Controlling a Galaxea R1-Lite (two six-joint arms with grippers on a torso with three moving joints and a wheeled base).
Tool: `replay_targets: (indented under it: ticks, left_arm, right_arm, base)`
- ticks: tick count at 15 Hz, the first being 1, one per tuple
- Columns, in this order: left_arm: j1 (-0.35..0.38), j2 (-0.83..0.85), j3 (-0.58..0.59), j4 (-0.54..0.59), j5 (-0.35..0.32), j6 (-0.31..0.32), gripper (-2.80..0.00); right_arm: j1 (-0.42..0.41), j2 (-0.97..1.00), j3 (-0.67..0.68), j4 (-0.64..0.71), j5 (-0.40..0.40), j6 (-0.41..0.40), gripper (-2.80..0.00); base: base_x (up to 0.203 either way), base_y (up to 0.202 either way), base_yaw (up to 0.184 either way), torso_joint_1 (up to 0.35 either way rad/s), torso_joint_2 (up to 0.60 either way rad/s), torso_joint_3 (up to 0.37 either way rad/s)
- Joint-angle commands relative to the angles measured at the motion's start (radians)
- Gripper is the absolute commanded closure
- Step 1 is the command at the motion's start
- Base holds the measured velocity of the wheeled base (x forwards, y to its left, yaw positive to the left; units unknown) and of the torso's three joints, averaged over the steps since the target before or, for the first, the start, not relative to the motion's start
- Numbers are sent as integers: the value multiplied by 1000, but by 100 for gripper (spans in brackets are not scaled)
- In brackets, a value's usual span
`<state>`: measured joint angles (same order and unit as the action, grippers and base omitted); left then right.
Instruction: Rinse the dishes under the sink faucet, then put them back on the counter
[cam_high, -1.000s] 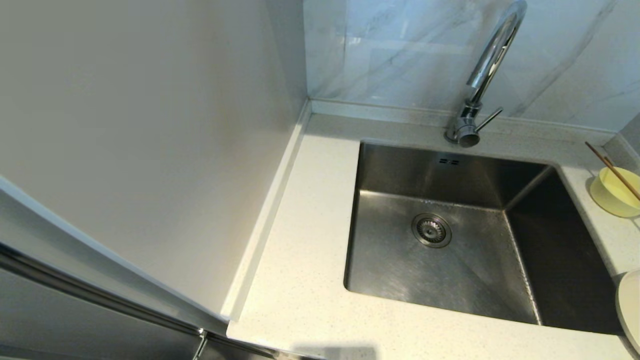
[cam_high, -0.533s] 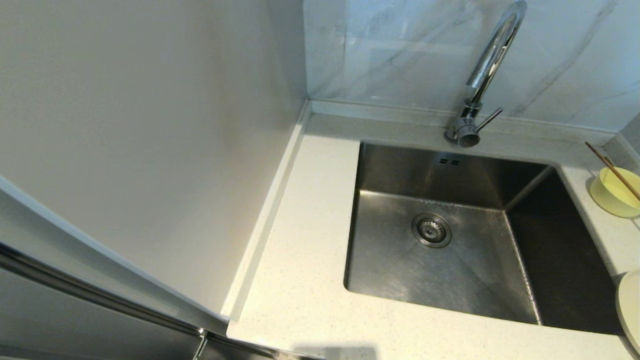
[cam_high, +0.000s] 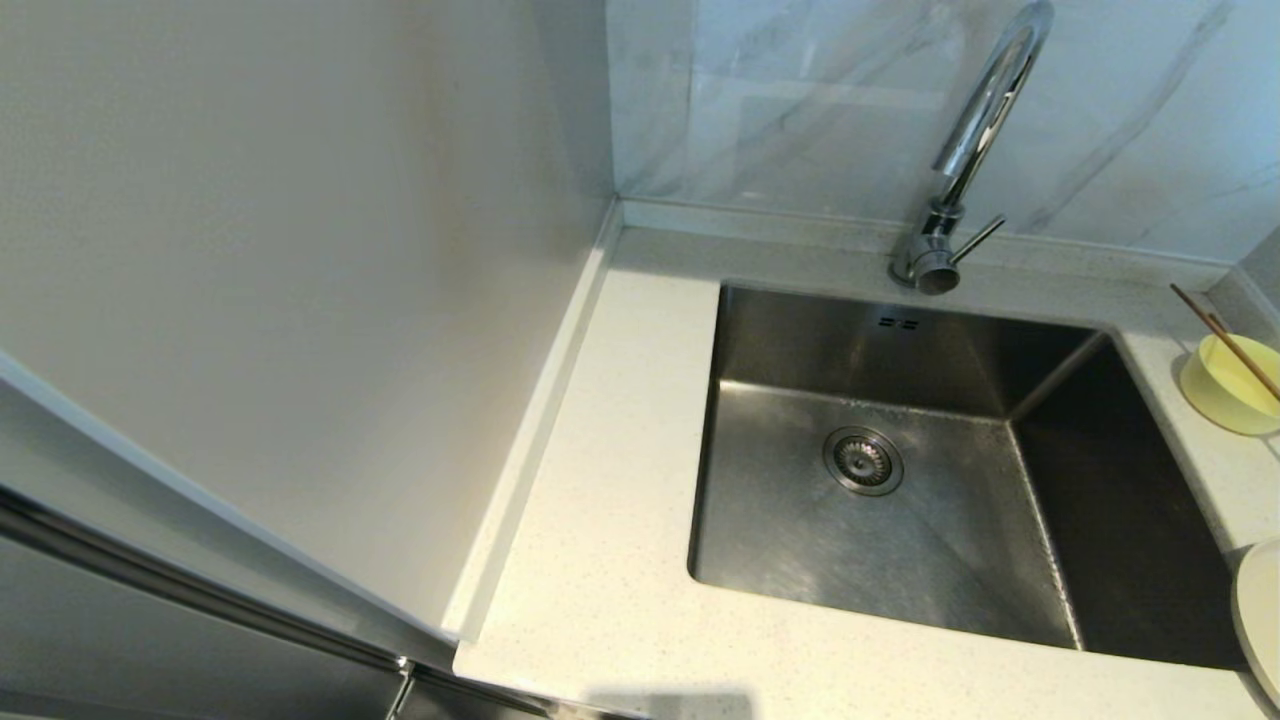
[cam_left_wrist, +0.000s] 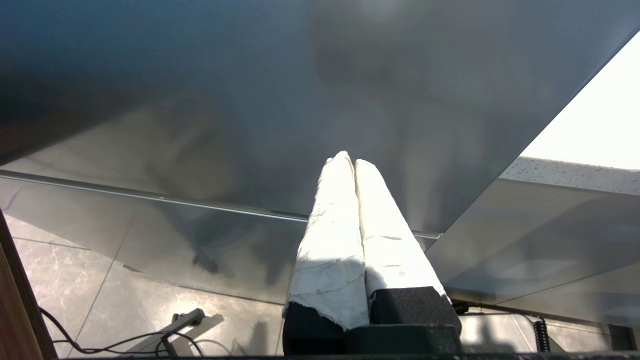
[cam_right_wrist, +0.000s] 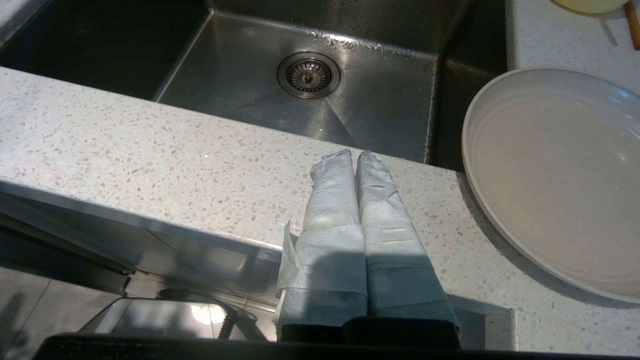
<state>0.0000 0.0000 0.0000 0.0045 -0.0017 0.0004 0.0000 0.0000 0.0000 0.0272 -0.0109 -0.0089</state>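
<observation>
Both grippers closed on nothing, left gripper (cam_left_wrist: 348, 161) by cabinet front, right gripper (cam_right_wrist: 356, 154) over counter (cam_high: 600, 560) w/ plate (cam_right_wrist: 555, 170) beside sink (cam_high: 900, 480) (bowl (cam_high: 1225, 385) farther back).

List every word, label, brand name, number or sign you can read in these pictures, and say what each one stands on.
None: no readable text shows in any view.
Tall chrome gooseneck sink faucet: no brand mark visible.
Square brushed stainless steel sink: bears only two small overflow slots, no lettering.
Small pale yellow round bowl, larger off-white round plate, off-white speckled counter: plain, unmarked.
</observation>
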Motion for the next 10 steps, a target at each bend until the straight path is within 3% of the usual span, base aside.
replay_targets:
  ticks: [1,10]
  left_arm:
    - [0,0,0,0,0,0,0]
    - [0,0,0,0,0,0,0]
  right_arm:
    - [0,2,8,0,0,0,0]
    - [0,2,8,0,-11,37,0]
  base:
    - [0,0,0,0,0,0]
    - [0,0,0,0,0,0]
